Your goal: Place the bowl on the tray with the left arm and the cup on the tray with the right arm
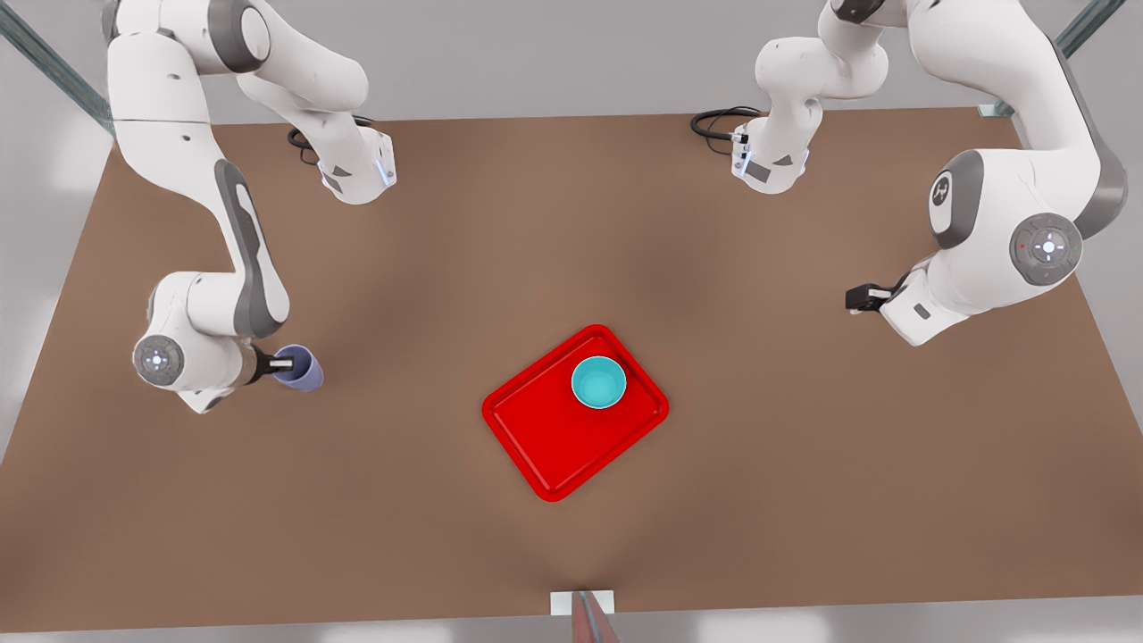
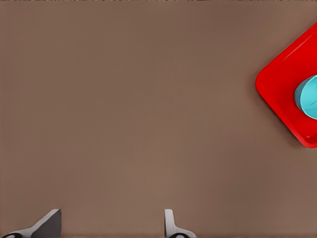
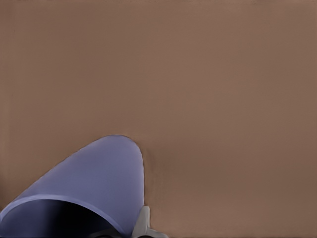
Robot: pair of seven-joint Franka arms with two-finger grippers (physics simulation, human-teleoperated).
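The cup is held at one side and the bowl sits on the tray.

On the front view's left, the right end effector (image 1: 287, 364) is clamped on the lavender cup (image 1: 302, 368), with one finger (image 3: 142, 221) pressed against the cup's wall in the right wrist view. The cup is over the brown worktop (image 1: 402, 536), well apart from the tray. In the middle lies the red tray (image 1: 545, 446), turned at a slant. The turquoise bowl (image 1: 598, 382) stands upright on it, near the tray's far corner. On the front view's right, the left end effector (image 1: 855, 298) hangs over bare worktop, well apart from the tray. Its fingers (image 2: 170, 225) are spread apart and hold nothing.
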